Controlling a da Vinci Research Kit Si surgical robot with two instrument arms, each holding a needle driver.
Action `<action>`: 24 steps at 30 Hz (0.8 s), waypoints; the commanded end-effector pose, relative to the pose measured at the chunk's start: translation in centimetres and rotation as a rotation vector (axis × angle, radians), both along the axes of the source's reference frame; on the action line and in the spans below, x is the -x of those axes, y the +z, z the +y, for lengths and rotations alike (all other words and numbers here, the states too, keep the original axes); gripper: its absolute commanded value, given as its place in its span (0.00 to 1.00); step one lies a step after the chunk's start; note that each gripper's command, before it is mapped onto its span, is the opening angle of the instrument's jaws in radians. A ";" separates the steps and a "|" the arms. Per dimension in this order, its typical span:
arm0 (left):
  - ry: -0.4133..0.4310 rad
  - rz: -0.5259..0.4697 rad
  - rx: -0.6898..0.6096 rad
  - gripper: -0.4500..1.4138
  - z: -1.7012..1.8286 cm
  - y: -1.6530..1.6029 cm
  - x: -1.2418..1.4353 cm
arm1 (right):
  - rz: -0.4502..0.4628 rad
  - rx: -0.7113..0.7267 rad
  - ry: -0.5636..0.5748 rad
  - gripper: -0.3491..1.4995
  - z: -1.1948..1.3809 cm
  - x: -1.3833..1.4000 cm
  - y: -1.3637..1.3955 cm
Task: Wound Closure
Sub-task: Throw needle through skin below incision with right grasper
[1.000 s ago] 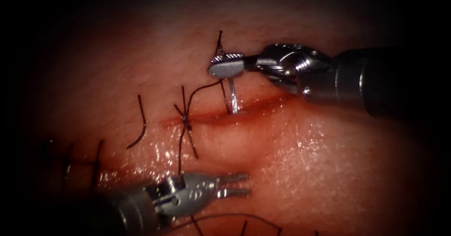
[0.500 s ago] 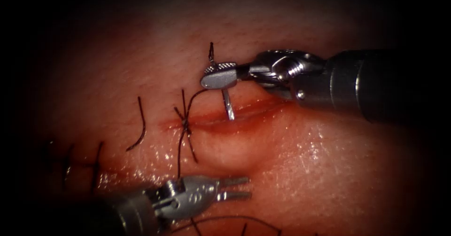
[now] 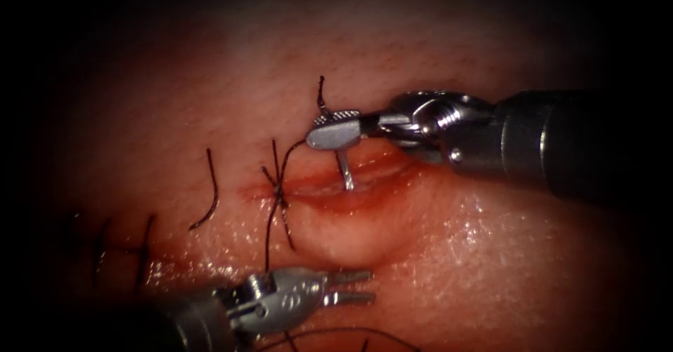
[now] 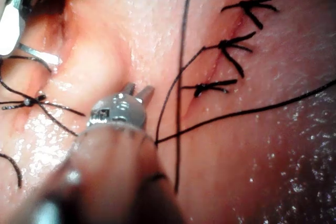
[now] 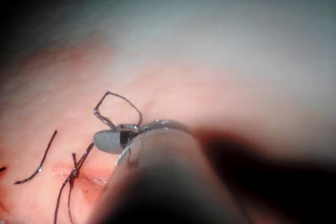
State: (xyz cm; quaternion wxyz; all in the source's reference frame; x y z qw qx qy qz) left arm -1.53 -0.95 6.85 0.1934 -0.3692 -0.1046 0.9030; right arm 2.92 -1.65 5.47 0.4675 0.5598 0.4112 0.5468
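Observation:
My right tool [image 3: 335, 131] comes in from the right with its jaws shut on the curved needle [image 3: 344, 171] near its tail. The needle points down and its tip is in the tissue at the cut [image 3: 371, 184], just right of a knotted stitch [image 3: 279, 187]. Dark thread [image 3: 321, 96] rises from the needle's tail and arcs over to the knot. The left tool [image 3: 354, 287] lies low on the near side of the cut, jaws open and holding nothing. The left wrist view has those open jaws [image 4: 137, 92] and the needle [image 4: 39, 54]. The right wrist view shows the right tool [image 5: 113, 139] under a thread loop [image 5: 118, 106].
A loose curved piece of thread [image 3: 210, 191] lies left of the knot. Several finished stitches [image 4: 231, 45] sit further along, and a long thread [image 4: 181, 66] runs over the tissue by the left tool. Red fluid [image 3: 329, 199] lines the cut.
The right tool has lowered toward the cut with the needle, driving it deeper; less of the needle shows. The tissue lip below bulges more. The left tool has barely moved.

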 end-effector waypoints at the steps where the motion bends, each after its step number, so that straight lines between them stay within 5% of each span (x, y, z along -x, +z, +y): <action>1: 0.001 -0.001 0.001 0.26 0.02 0.06 0.05 | 0.013 -0.026 -0.006 0.00 0.00 -0.09 0.06; 14: 0.000 -0.001 0.000 0.26 0.02 0.06 0.05 | 0.030 -0.337 0.010 0.00 -0.31 -0.20 0.02; 24: -0.001 0.001 0.000 0.26 0.05 0.07 0.04 | 0.015 -0.444 -0.030 0.00 -0.51 -0.20 -0.14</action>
